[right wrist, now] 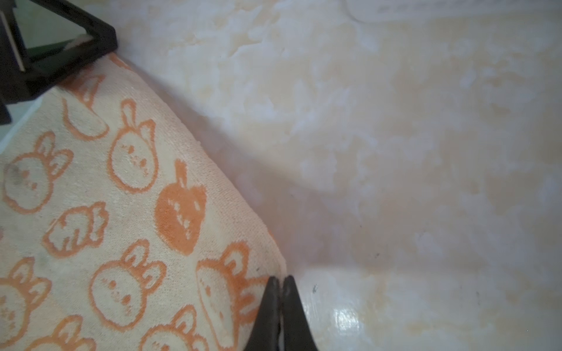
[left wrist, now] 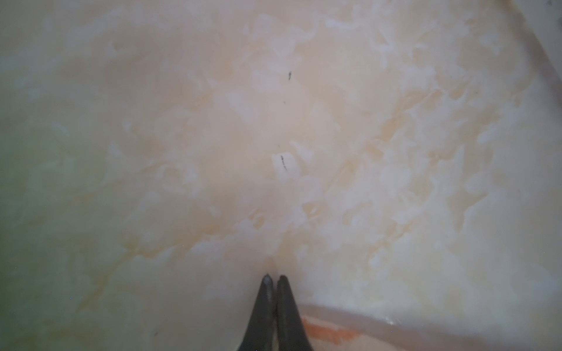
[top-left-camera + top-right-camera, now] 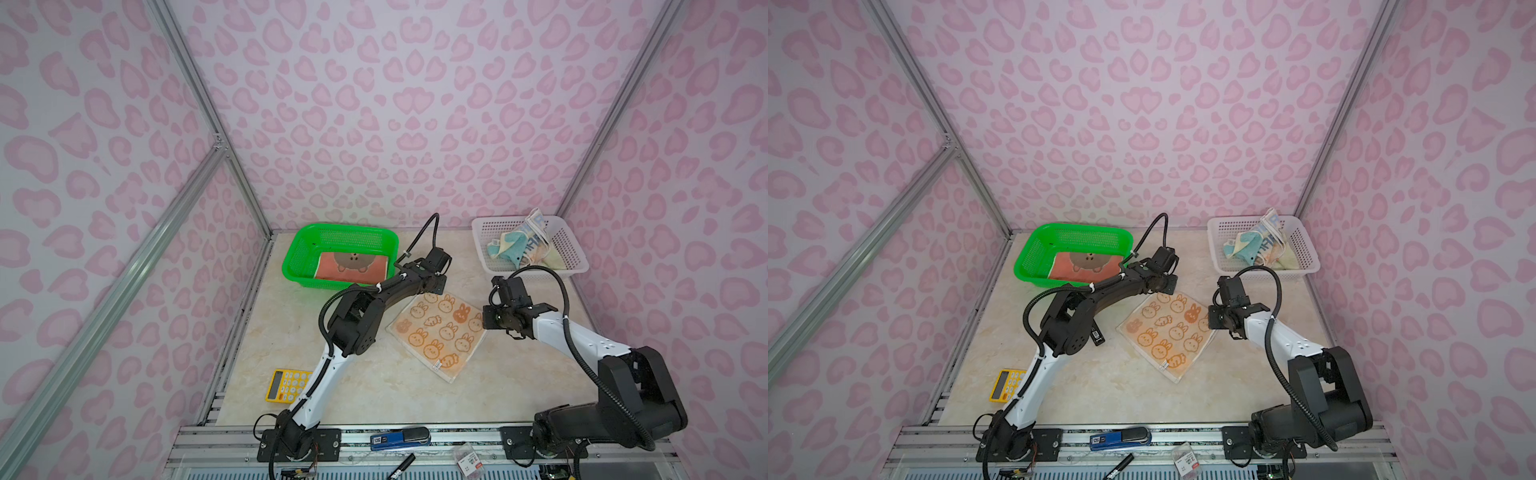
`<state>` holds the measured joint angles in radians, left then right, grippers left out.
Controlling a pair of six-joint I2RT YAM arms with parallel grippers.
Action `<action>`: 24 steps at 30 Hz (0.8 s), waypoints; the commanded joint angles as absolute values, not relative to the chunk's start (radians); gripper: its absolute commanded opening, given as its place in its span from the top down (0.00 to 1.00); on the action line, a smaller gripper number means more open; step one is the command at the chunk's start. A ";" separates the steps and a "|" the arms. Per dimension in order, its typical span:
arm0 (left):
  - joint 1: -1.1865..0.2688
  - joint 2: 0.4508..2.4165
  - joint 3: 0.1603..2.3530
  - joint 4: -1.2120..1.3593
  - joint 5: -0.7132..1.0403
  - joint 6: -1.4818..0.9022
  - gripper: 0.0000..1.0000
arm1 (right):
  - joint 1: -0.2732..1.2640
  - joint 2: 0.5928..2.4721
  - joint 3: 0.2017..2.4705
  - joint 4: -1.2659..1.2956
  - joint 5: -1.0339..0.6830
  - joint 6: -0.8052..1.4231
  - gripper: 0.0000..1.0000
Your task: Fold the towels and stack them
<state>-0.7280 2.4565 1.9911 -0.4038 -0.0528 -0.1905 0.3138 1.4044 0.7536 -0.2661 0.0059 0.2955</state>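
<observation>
A beige towel with orange rabbit faces lies spread on the marble table, turned like a diamond. My left gripper is shut at its far corner, and the towel's edge runs under the fingers. At the right corner of the towel, my right gripper is shut with cloth between the tips. A rust-red towel lies flat in the green basket. A light blue towel and a cream lettered one are bunched in the white basket.
A yellow calculator lies at the table's left front edge beside the left arm. A blue stapler and a black marker rest on the front rail. Pink patterned walls close in the back and both sides.
</observation>
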 commanded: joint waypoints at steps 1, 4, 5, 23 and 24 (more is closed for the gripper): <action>-0.712 2.305 1.938 -0.343 -0.029 -0.221 0.98 | 0.314 1.396 0.734 -0.216 -0.063 0.275 1.00; -0.699 2.264 1.900 -0.348 -0.018 -0.204 0.98 | 0.314 1.386 0.724 -0.216 -0.072 0.267 1.00; -0.697 2.261 1.902 -0.362 -0.017 -0.200 0.98 | 0.314 1.384 0.728 -0.221 -0.065 0.264 1.00; -0.683 2.197 1.891 -0.386 -0.048 -0.155 0.98 | 0.311 1.408 0.793 -0.166 -0.129 0.167 1.00; -0.683 2.173 1.857 -0.372 -0.051 -0.151 0.98 | 0.312 1.399 0.779 -0.160 -0.148 0.168 1.00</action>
